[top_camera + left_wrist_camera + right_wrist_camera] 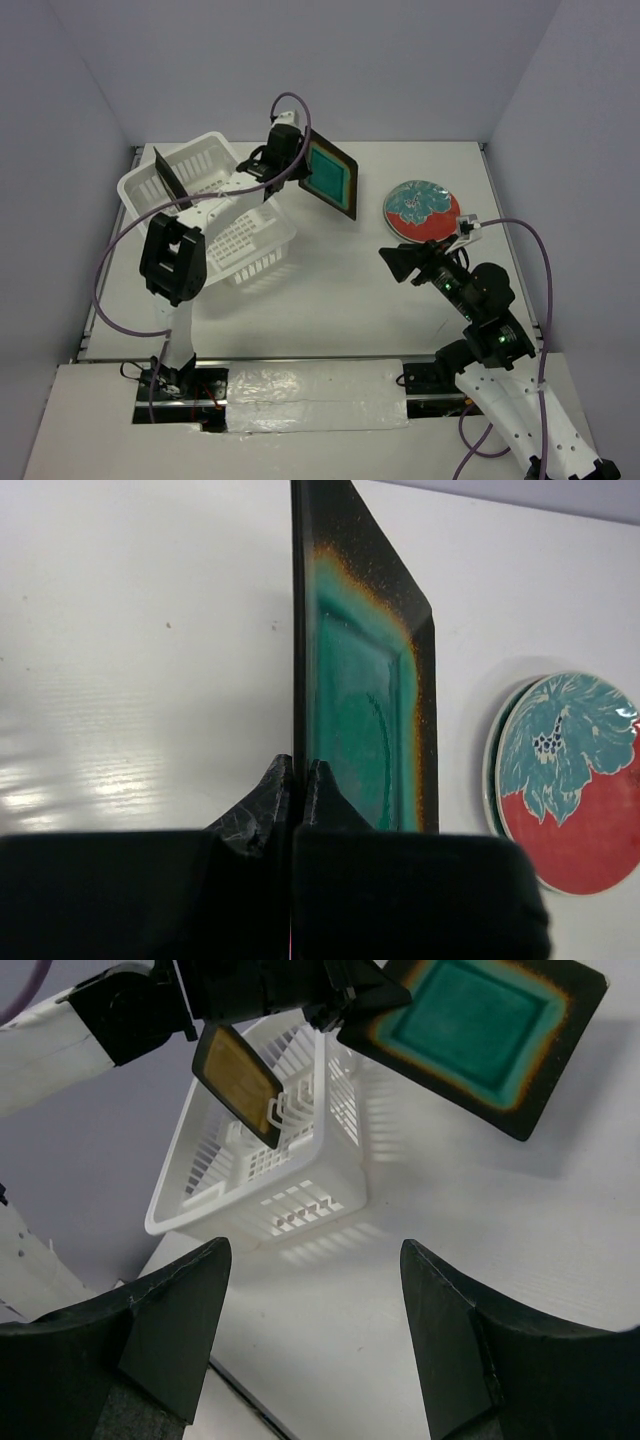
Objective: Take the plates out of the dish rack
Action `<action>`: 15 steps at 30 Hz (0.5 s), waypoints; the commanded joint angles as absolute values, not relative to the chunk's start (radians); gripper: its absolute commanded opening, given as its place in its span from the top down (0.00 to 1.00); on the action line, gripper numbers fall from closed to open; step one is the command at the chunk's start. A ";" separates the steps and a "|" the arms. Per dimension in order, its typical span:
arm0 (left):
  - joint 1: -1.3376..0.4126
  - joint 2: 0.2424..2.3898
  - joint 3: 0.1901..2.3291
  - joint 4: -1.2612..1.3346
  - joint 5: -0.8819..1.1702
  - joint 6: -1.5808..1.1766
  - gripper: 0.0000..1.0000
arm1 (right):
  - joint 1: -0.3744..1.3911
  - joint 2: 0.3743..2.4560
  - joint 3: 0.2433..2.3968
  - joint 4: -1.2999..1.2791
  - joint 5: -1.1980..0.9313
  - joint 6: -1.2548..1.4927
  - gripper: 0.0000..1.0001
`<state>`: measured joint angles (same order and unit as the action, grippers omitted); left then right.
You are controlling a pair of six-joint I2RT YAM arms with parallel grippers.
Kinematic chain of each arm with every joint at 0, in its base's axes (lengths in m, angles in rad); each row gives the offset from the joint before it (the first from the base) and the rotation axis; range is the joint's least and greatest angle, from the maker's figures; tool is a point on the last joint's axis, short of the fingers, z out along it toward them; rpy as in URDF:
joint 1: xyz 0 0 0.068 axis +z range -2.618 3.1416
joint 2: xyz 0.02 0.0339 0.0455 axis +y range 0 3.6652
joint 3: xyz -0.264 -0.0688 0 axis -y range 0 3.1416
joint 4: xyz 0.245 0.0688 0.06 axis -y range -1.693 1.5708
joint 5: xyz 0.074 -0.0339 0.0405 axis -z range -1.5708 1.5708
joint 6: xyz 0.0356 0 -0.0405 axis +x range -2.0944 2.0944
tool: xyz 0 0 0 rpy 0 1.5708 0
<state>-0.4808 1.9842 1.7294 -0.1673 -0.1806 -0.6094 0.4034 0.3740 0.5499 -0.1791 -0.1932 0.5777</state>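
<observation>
Right now my left claw point(297, 780) pinches the teal-centred square plate point(365, 680) by its edge, upright and clear of the dish rack point(250, 245), probably to set it near the floral round plate point(422, 210). My right claw point(315, 1335) hangs spread; the amber-centred plate point(237, 1080) stands in the rack.

Bright even light, soft shadow beside dish rack point(245, 245), pale glare on table point(90, 770), focus sharp.

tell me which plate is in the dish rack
The amber-centred square plate, standing on edge in the dish rack. The teal square plate is gripped by the left gripper outside it; the round floral plate lies on the table.
</observation>
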 commanded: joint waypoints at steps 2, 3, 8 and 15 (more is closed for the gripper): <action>-0.535 1.959 1.744 0.093 -0.239 -0.664 1.00 | 0.411 0.354 0.598 -0.178 -0.173 0.557 0.24; -0.548 1.959 1.729 0.101 -0.264 -0.670 1.00 | 0.411 0.353 0.601 -0.179 -0.169 0.555 0.24; -0.569 1.951 1.642 0.152 -0.308 -0.702 1.00 | 0.411 0.345 0.601 -0.184 -0.164 0.551 0.24; -0.600 1.940 1.546 0.199 -0.350 -0.735 1.00 | 0.410 0.337 0.604 -0.187 -0.164 0.551 0.24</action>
